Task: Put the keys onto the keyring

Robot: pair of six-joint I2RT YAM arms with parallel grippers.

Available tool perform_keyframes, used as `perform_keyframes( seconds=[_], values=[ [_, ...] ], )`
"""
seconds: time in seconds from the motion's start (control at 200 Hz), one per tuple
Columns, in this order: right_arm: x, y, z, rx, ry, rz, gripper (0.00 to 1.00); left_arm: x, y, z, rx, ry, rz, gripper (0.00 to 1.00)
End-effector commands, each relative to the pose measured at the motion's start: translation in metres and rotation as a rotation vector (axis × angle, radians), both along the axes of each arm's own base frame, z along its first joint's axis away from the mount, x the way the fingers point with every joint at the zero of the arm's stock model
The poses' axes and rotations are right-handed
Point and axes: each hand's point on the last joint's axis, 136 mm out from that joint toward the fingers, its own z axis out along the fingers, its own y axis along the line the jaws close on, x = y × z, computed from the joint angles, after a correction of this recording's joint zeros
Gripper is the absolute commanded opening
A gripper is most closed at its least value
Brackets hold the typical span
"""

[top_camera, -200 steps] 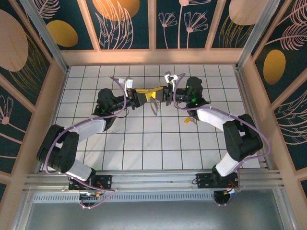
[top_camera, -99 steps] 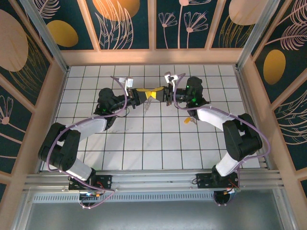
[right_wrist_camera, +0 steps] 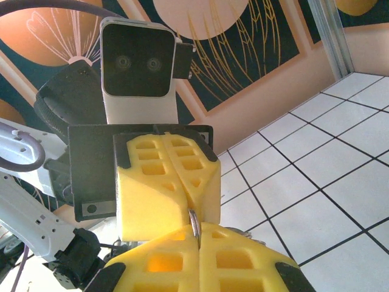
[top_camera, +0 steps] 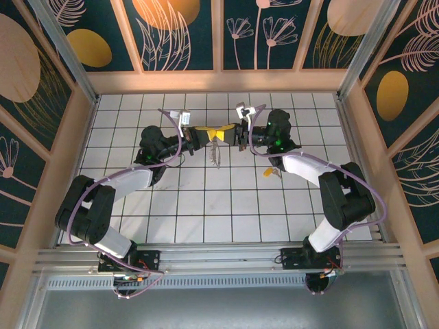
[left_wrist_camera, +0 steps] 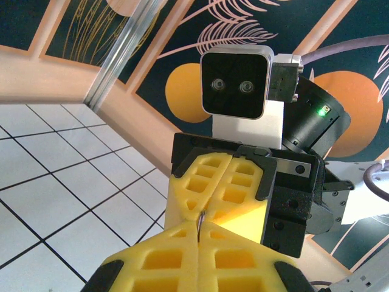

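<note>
High over the middle of the tiled floor, my left gripper (top_camera: 211,133) and right gripper (top_camera: 228,130) meet tip to tip. Both are shut on the keyring (top_camera: 215,153), a thin grey loop that hangs down below the yellow tips. The left wrist view shows the keyring's edge (left_wrist_camera: 201,220) as a thin line pinched between my left gripper's (left_wrist_camera: 200,230) fingers, with the right gripper's fingers (left_wrist_camera: 243,188) pressed against them. From the right wrist, the metal keyring (right_wrist_camera: 194,222) sits in my right gripper's (right_wrist_camera: 197,236) shut jaws. A small yellowish-gold key (top_camera: 270,172) lies on the floor beside the right arm.
White tiled floor (top_camera: 206,205) is walled by a wooden frame (top_camera: 219,81) with patterned panels at the back and both sides. The arm bases stand on a metal rail (top_camera: 219,257) at the near edge. Purple cables run along both arms.
My left gripper has closed onto the keyring opposite the right gripper. The hanging loop has swung slightly left. The right gripper has stayed shut and the key has not moved.
</note>
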Motion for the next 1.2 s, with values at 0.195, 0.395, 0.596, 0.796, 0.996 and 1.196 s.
perform_keyframes(
  seconds=[0.195,0.395,0.596,0.796,0.996,1.196],
  values=[
    [0.009,-0.017,0.013,0.026,-0.043,-0.052,0.43,-0.007,-0.009,0.019,0.000,-0.117,-0.015,0.00],
    [0.003,-0.046,0.015,0.041,-0.048,-0.125,0.52,-0.004,-0.011,0.012,0.065,-0.134,-0.013,0.00],
    [-0.006,-0.055,0.012,0.032,-0.047,-0.136,0.53,-0.006,-0.018,0.005,0.144,-0.165,-0.073,0.00],
    [-0.016,-0.052,0.008,0.012,-0.053,-0.063,0.53,-0.010,-0.024,0.002,0.190,-0.181,-0.149,0.00],
    [-0.018,-0.048,0.008,0.006,-0.054,-0.019,0.53,-0.012,-0.028,0.007,0.186,-0.194,-0.191,0.00],
    [-0.022,-0.040,0.007,0.001,-0.059,0.018,0.51,-0.013,-0.030,0.010,0.171,-0.194,-0.213,0.00]
  ],
)
